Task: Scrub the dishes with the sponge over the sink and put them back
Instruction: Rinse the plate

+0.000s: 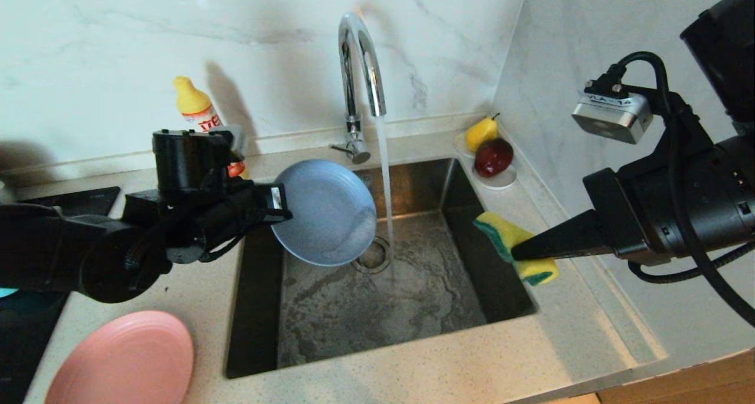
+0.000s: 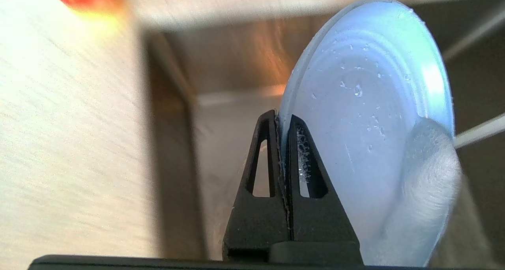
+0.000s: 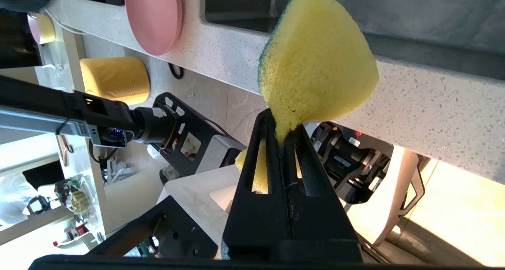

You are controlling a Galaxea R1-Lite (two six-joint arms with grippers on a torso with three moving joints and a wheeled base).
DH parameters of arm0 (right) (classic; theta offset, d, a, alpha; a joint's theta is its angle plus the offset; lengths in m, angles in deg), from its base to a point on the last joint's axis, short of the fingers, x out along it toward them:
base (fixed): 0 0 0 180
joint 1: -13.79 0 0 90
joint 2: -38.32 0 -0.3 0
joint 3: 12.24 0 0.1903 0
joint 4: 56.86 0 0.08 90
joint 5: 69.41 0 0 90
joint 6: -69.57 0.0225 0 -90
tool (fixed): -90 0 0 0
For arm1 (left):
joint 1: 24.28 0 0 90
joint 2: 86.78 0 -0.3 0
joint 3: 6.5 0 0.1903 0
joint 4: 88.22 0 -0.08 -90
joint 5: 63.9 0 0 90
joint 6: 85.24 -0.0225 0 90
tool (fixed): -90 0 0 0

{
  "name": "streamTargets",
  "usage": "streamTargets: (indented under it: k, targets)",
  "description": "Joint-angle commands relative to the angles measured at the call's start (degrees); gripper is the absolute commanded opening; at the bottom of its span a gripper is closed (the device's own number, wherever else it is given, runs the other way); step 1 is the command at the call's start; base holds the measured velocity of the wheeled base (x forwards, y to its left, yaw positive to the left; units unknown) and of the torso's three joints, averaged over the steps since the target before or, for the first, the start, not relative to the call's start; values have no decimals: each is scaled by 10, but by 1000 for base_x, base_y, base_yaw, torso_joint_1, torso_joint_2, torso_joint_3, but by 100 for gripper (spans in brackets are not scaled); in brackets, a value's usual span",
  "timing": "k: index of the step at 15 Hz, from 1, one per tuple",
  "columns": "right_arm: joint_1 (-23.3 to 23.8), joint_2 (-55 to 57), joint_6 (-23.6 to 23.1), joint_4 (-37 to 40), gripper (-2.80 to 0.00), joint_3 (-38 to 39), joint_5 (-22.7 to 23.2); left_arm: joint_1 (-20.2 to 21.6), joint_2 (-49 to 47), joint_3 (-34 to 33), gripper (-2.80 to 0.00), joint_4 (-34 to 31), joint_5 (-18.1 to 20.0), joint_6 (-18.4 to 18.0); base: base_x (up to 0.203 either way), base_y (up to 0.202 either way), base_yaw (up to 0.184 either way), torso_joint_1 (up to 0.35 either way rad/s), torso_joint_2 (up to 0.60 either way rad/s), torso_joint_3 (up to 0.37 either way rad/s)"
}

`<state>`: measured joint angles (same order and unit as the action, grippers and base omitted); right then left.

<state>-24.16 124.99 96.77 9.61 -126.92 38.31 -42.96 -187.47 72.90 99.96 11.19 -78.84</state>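
My left gripper point(image 1: 282, 206) is shut on the rim of the grey-blue plate point(image 1: 325, 212), held tilted on edge above the left half of the sink point(image 1: 413, 309); water from the tap runs beside the plate's right edge. In the left wrist view the wet plate point(image 2: 367, 128) is pinched between the fingers of the left gripper point(image 2: 281, 118). My right gripper point(image 1: 514, 252) hangs over the sink's right rim, shut on the yellow and green sponge point(image 1: 516, 245), whose foam point(image 3: 315, 61) bulges out beyond the right gripper point(image 3: 282, 122). A pink plate point(image 1: 127, 360) lies on the counter at the front left.
The curved tap point(image 1: 358, 68) stands behind the sink with water running toward the drain point(image 1: 373, 256). A white saucer point(image 1: 501, 180) with a pear and a red fruit sits in the back right corner. A bottle point(image 1: 197, 112) stands behind my left arm; a black stovetop point(image 1: 65, 200) lies at the left.
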Motion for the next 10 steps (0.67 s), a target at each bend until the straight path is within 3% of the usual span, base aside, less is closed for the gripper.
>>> streamTargets:
  k: [1, 3, 6, 10]
  targets:
    - [0, 1, 2, 3, -280, 3, 1, 12, 58, -12, -280, 4, -1, -44, 0, 0, 0, 0, 0, 0]
    - [0, 0, 3, 3, -280, 4, 1, 20, 83, -32, -280, 33, 0, -102, 0, 0, 0, 0, 0, 0]
    - [0, 0, 2, 3, -280, 10, 1, 31, 97, -65, -280, 142, 1, -183, 0, 0, 0, 0, 0, 0]
    - [0, 4, 2, 2, -280, 8, 1, 51, 110, -80, -280, 239, 1, -235, 0, 0, 0, 0, 0, 0]
